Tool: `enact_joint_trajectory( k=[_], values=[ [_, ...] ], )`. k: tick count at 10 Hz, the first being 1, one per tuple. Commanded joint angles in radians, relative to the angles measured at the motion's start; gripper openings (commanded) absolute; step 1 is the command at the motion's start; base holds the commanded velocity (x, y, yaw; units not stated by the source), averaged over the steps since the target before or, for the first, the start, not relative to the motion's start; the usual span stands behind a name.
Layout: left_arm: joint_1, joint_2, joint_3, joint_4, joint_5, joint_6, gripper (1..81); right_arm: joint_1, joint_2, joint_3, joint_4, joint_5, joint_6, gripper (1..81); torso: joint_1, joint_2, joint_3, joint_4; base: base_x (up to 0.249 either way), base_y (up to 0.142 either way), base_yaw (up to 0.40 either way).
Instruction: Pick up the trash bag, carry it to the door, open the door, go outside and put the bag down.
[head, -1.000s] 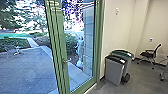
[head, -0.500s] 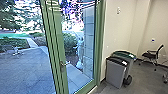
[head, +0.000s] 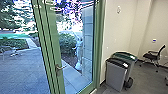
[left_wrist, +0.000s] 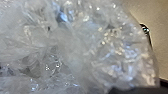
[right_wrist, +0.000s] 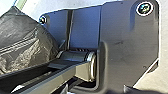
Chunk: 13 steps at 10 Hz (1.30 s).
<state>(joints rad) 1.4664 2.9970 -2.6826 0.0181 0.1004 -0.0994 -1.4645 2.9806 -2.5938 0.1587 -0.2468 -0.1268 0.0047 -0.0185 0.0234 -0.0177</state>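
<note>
In the head view, the camera has shifted: the bins (head: 116, 75) sit farther right, the pane by the door handle (head: 59, 68) wider. They stand beside the green frame (head: 98, 47); grey floor (head: 142, 77) runs to a chair (head: 153, 56); paving (head: 25, 70) lies outside. In the left wrist view, the trash bag (left_wrist: 75, 50) crowds the left jaws. In the right wrist view, dark plastic (right_wrist: 22, 42) lies near the right jaws. I cannot tell either grip.

Two grey bins (head: 115, 76) and, beyond, a black chair (head: 151, 56)
</note>
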Motion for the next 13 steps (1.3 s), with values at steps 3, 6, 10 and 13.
enact_joint_trajectory(
  k=[3, 6, 10, 13],
  values=[
    [-0.063, -0.006, 0.003, 0.006, 0.055, 0.006, 1.0, 0.065, 0.002, 0.006, -0.004, -0.066, -0.004, 81.1, 0.000, 0.000, 0.000, 0.000, 0.178, -0.088, 0.000],
    [-0.063, -0.007, 0.003, 0.006, 0.055, 0.006, 1.0, 0.065, 0.004, 0.006, -0.004, -0.066, -0.004, 81.1, 0.000, 0.000, 0.000, 0.000, 0.176, -0.021, 0.000],
    [-0.063, -0.007, 0.003, 0.005, 0.056, 0.006, 1.0, 0.065, 0.004, 0.005, -0.005, -0.066, -0.004, 81.1, 0.000, 0.000, 0.000, 0.000, 0.152, 0.000, 0.000],
    [-0.063, -0.009, 0.003, 0.005, 0.056, 0.006, 1.0, 0.065, 0.004, 0.003, -0.005, -0.066, -0.004, 81.1, 0.000, 0.000, 0.000, 0.000, 0.132, 0.051, 0.000]
  ],
)
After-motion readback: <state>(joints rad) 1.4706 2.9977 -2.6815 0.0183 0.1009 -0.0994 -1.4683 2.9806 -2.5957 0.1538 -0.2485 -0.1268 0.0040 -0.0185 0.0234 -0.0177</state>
